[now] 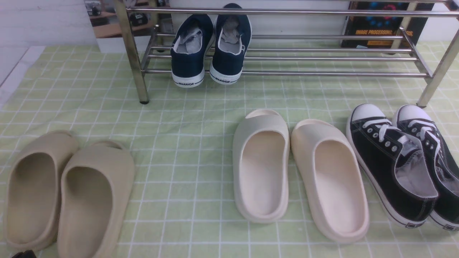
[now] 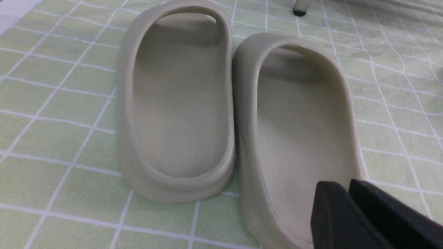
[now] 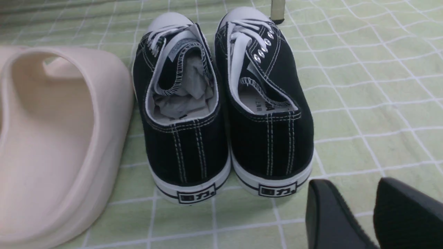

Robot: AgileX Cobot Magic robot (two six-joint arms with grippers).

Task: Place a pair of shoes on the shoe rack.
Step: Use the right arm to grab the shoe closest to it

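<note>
Showing footwear in rows on a green checked cloth before a silver shoe rack.
Nearest, the left gripper, fingers pressed together, hangs over the beige slippers. The right gripper, fingers spread and empty, sits behind the heels of the pair of shoes, which stand on the cloth at far right beside cream slippers. Beyond their toe caps stands the rack's right leg. On the rack's left part sit navy sneakers marked "WARRIOR". A dark cover behind reads "IMAGE PROCESSING".
</note>
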